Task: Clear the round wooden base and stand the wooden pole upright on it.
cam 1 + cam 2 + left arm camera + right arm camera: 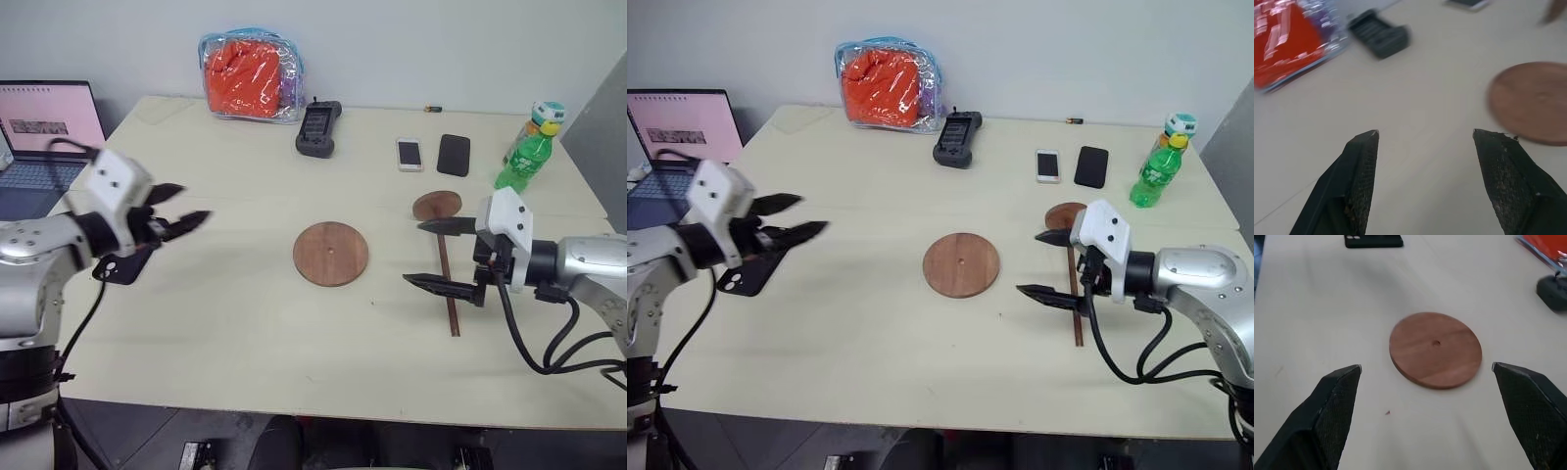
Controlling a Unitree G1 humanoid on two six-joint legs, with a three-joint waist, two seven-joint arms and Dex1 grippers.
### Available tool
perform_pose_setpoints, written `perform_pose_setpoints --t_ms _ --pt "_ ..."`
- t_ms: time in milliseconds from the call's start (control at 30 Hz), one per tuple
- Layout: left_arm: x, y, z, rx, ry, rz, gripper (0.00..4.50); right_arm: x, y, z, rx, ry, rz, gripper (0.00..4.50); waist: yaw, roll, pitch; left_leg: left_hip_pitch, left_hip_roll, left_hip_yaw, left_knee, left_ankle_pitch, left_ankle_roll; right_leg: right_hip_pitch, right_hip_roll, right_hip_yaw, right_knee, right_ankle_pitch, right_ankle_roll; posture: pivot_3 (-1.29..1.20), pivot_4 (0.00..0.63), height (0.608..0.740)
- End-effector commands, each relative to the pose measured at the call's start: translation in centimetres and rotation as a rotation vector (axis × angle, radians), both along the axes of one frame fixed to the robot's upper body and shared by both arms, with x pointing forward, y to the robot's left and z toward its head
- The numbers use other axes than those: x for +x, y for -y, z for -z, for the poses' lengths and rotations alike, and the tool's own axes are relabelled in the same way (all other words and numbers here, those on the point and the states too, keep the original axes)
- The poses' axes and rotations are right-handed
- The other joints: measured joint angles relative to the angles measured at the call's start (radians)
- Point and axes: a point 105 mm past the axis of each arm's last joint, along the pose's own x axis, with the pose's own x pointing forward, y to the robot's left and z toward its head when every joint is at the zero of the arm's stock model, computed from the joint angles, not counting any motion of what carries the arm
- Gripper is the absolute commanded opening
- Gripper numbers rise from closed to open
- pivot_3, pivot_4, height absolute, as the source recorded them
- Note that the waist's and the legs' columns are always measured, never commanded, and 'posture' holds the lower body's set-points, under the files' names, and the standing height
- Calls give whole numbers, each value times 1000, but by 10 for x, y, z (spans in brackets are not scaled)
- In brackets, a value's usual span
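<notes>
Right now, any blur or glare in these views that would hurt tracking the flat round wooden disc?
Left wrist view: smeared throughout, the round wooden base soft-edged and cut off at the frame edge. Right wrist view: disc sharp, centre hole readable, no glare. Head views: evenly lit, soft shadows only; the thin dark wooden pole lies partly behind the right gripper.

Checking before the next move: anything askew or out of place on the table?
Only the wooden pole: it lies flat on the table beside the right gripper, not standing on the round wooden base, which is bare. Nothing spilled or damaged.
</notes>
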Motion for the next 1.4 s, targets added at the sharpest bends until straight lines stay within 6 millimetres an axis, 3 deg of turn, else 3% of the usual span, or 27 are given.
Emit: perform_pose_setpoints --t_ms 33,167,267,533,700,1000,1100,1233,1400 --pt "-24 47 6 63 -97 340 3181 2 18 1 -26 -3 181 4500 -3 0 0 0 0 1 0 0 0 0 1 0 0 0 0 0 150 740" --pt "-11 64 15 94 -100 398 3181 18 36 9 -26 -63 369 4500 -21 0 0 2 -1 3 0 0 0 0 8 1 2 0 0 0 150 740" --pt "-7 76 24 111 -90 452 3181 37 40 19 -70 -125 478 4500 -33 1 0 3 -1 3 0 0 0 -1 10 2 4 0 0 0 150 740" --pt "-9 96 34 118 -53 514 3181 81 36 19 -26 -270 636 4500 -30 1 1 1 1 2 0 0 0 -3 11 4 4 0 -1 0 150 740" --pt "-12 104 42 138 -25 532 3181 128 31 32 10 -402 742 4500 -31 2 1 3 0 4 0 0 0 -3 9 4 5 0 -1 0 150 740" --pt "-8 117 42 99 23 523 3181 160 32 47 -31 -481 789 4500 -30 2 1 -13 1 7 3 2 -4 -20 7 3 12 0 -1 0 150 740" --pt "-7 117 40 67 26 509 3221 164 31 44 -16 -494 788 4083 -31 2 1 -13 1 7 3 2 -4 -21 6 4 13 0 -1 0 150 740" --pt "-5 115 38 46 30 499 3221 164 28 39 8 -522 771 2871 -32 2 1 -12 1 7 3 2 -4 -21 6 4 13 0 -1 0 150 740" --pt "1 116 36 32 46 468 3221 163 23 35 41 -549 761 1701 -33 2 1 -12 1 7 3 2 -4 -21 6 4 14 0 -1 0 150 740"
